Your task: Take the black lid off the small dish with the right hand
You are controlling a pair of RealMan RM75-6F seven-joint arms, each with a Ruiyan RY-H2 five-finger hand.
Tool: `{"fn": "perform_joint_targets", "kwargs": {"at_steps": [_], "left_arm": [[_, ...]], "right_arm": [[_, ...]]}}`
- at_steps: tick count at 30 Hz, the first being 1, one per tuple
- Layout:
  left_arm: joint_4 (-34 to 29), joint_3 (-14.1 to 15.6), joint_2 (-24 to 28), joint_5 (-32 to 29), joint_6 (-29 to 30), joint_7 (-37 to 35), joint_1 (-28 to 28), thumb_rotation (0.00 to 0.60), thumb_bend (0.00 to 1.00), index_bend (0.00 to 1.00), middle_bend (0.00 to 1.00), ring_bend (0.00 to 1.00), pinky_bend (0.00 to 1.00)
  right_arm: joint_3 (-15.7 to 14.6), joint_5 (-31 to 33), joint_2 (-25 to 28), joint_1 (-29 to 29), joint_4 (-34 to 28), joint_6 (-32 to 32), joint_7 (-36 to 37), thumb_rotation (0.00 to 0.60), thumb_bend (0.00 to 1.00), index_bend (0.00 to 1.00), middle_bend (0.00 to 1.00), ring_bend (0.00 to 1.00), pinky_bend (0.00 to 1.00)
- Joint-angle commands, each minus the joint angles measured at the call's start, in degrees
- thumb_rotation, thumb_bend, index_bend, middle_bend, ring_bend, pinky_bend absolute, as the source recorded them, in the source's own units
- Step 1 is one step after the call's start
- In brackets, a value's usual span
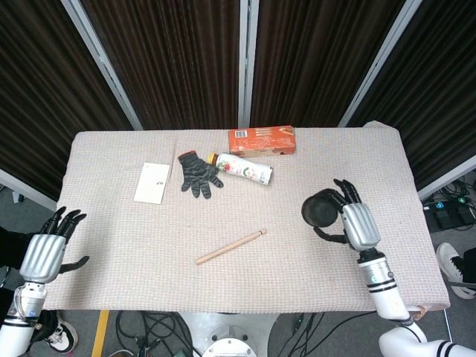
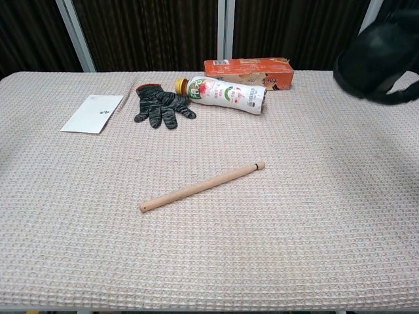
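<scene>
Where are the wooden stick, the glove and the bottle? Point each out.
wooden stick point(image 2: 201, 187): chest view, middle of its shaft
glove point(image 2: 159, 106): chest view, on its palm
bottle point(image 2: 226, 93): chest view, on its label

I see dark ribbed curtain panels point(image 1: 178, 59) with pale grey metal posts point(image 1: 103, 65) behind my beige waffle-weave cloth worktop point(image 1: 134, 238), grey floor point(image 1: 22, 208) beneath.

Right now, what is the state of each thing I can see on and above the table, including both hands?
Black lid: held above the table by the right hand.
Left hand: holds nothing, fingers apart, beside the table's edge.
Bottle: lying on its side, yellow cap on.
Orange box: lying flat.
Glove: lying flat.
Wooden stick: lying flat.
White card: lying flat.
</scene>
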Motion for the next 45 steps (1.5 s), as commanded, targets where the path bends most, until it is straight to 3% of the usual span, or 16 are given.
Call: {"fn": "perform_joint_targets", "kwargs": {"at_steps": [1,7,11,23,28,31,34,37,42,45], "left_arm": [[-0.03,0.02,0.09,0.02,-0.06,-0.06,-0.03,0.600,0.13,0.14,0.11,0.00,0.18],[-0.29,0.20,0.20,0.26,-0.03,0.04,-0.03,0.600,0.13,0.14,0.11,0.00,0.18],[-0.61,0.68,0.31,0.16,-0.83,-1.00,-0.03,0.600,0.13,0.14,0.11,0.00,0.18],[0.34,0.75,-0.07,0.36,-0.90,-2.09,-0.14,0.600,0.13,0.14,0.11,0.00,0.18],[0.58,0.59,0.25,0.05,-0.19,-2.55,0.33,0.600,0.13,0.14,0.11,0.00,0.18],[0.57,0.40,0.45,-0.31,0.02,-2.63,0.51,0.600,0.13,0.14,0.11,0.00,0.18],[0.55,0.22,0.59,-0.49,-0.40,-2.64,0.27,0.600,0.13,0.14,0.11,0.00,0.18],[0.88,0.13,0.38,-0.31,-0.63,-3.09,-0.03,0.600,0.13,0.14,0.11,0.00,0.18],[2.08,0.37,-0.32,-0.29,-1.65,-4.08,-0.44,0.600,0.13,0.14,0.11,0.00,0.18],[2.15,0.26,-0.58,0.01,-1.30,-4.17,-0.54,0.600,0.13,0.14,0.11,0.00,0.18]], "right_arm": [[-1.11,-2.78,1.75,-1.91,-1.92,4.16,1.72,0.600,0.15,0.37,0.44,0.06,0.00],[-3.18,10.67,-3.97,2.46,8.72,-13.06,-5.38,0.600,0.16,0.37,0.44,0.06,0.00],[-3.42,16.61,-7.88,4.63,13.95,-18.66,-11.89,0.600,0.16,0.37,0.44,0.06,0.00],[0.05,21.01,-1.22,6.03,5.89,-19.21,-15.24,0.600,0.16,0.37,0.44,0.06,0.00],[1.89,23.43,-6.22,12.49,5.81,-25.84,-17.35,0.600,0.16,0.37,0.44,0.06,0.00],[3.97,21.66,-11.81,16.58,5.98,-26.42,-17.02,0.600,0.16,0.37,0.44,0.06,0.00],[5.30,21.32,-13.58,18.17,5.39,-26.01,-16.00,0.600,0.16,0.37,0.44,0.06,0.00],[4.04,21.72,-10.85,16.08,5.68,-23.83,-16.34,0.600,0.16,0.37,0.44,0.06,0.00],[1.34,25.48,-1.47,9.24,6.78,-23.00,-11.11,0.600,0.16,0.37,0.44,0.06,0.00],[0.69,24.52,-0.60,9.61,6.70,-24.66,-10.28,0.600,0.16,0.37,0.44,0.06,0.00]]}}
